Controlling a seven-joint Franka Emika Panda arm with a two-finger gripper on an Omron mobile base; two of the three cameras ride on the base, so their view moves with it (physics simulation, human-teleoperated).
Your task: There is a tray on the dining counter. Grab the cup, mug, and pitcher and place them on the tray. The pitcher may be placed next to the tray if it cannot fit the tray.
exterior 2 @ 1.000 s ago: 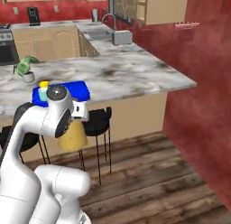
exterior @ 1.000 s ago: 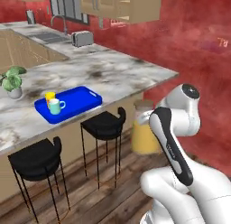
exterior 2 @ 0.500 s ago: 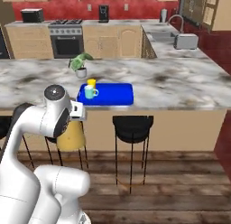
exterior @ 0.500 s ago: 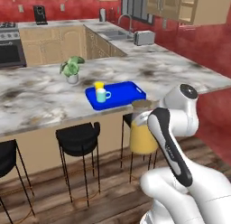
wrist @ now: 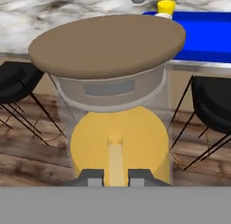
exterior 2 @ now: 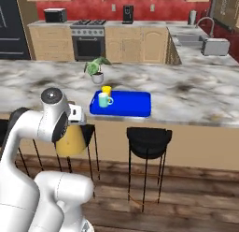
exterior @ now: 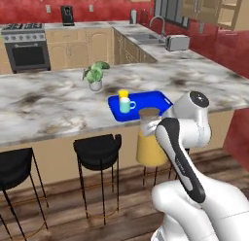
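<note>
Pitcher (wrist: pixel 118 128), the clear glass cone-shaped one full of orange liquid with a round tan lid, is up in the air in front of the tabletop edge, not on anything. In the hand view the gripper (wrist: pixel 114 177) has its two dark tips pinched close on the pitcher's thin handle strip, so it's clamped on it. From the left base view the pitcher (exterior: pixel 149 143) hangs just beside the white arm's wrist, out over the black bar stools (exterior: pixel 97 150) and the wood floor.

Past that is the long grey-white marble dining counter (exterior 2: pixel 186 100) with brown veining. On it sits the flat bright blue rectangular tray (exterior 2: pixel 128 104) near the front edge. At the tray's left end, seen from the right base view, there's the small teal mug (exterior 2: pixel 104 100) with its side handle, and the little yellow handleless cup (exterior 2: pixel 107 90) right behind it, pretty much touching.

Just beyond the tray is a small green plant in a white pot (exterior 2: pixel 96 70). Further back: stove (exterior 2: pixel 88 41), sink, toaster (exterior: pixel 176 42), red walls.
</note>
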